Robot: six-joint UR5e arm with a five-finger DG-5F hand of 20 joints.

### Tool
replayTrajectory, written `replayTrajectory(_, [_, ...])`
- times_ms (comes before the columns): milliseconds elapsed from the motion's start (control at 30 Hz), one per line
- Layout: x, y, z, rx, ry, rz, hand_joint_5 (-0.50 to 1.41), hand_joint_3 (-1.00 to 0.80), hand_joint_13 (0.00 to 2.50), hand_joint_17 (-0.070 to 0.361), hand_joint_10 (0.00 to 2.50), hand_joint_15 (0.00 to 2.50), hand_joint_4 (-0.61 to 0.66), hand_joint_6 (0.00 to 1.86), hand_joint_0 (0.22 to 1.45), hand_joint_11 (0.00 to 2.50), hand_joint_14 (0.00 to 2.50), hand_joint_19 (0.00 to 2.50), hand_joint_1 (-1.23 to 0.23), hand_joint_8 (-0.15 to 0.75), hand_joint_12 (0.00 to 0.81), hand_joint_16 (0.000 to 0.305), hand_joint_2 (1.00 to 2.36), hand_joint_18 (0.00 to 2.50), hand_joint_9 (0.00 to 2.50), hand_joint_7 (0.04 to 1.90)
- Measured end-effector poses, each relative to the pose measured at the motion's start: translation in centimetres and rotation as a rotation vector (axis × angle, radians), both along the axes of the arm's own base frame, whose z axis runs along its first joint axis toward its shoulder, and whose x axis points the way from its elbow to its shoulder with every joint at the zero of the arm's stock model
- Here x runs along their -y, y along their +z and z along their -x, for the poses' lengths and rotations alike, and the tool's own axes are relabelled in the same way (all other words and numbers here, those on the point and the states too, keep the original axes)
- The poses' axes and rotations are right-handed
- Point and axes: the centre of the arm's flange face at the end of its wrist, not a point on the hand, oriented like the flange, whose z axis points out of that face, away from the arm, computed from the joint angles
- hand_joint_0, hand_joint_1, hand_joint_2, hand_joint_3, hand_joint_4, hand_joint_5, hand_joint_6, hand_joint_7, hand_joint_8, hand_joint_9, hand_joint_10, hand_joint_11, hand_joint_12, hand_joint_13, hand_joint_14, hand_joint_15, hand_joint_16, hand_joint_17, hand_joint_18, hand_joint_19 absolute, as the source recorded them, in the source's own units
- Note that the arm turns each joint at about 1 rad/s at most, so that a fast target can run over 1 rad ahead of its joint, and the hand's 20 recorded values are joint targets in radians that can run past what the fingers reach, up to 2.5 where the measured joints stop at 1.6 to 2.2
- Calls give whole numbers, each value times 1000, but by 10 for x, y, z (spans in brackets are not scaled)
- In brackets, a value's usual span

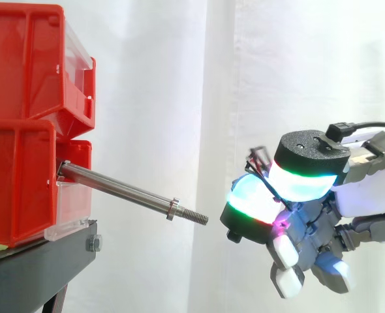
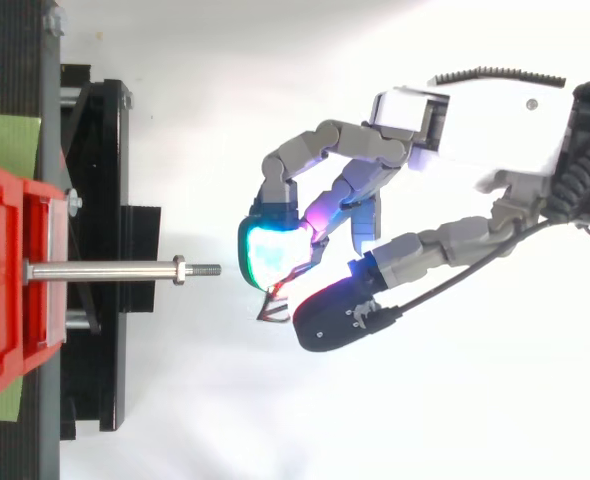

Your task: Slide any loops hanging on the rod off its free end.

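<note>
White curtain, rod [image 1: 121, 189] on red bins [image 1: 16, 176], hand [image 2: 465, 140] beyond its tip, fingers [image 2: 270, 250] seemingly pinching thin loop [image 2: 273, 308]

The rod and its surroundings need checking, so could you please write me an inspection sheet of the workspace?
Surface: black stand carrying stacked red bins, green sheet beneath them.
Job's things: rod bare, sticking out of the bins, nut near its threaded free end; thin dark loop off the rod, beyond its tip.
Clutter: nothing seen.
Hand: hand beyond the free end, fingers curled, pads pinching the loop.
Cables: black cable running from the hand.
Surroundings: white curtain.
</note>
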Motion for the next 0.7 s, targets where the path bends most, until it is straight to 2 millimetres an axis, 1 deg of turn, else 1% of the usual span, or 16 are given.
replayTrajectory(333, [-6,-1,1,-15,-4,-24,-172,-412,942,124,15,349,148,901,629,535,12,780,-672,326,371,55,1008,1020,875,1226])
replayTrajectory(533, [-9,-1,1,-19,-8,-27,-157,-390,962,124,15,357,141,887,610,519,13,807,-649,323,369,55,1010,1023,918,1273])
replayTrajectory(667, [-12,-2,1,-20,-12,-26,-152,-374,966,125,15,359,130,884,602,513,14,816,-633,321,366,56,1010,1026,941,1271])
replayTrajectory(700, [-13,-2,1,-20,-13,-26,-149,-373,969,126,13,358,125,881,597,505,12,816,-603,317,367,56,1011,1028,950,1255])
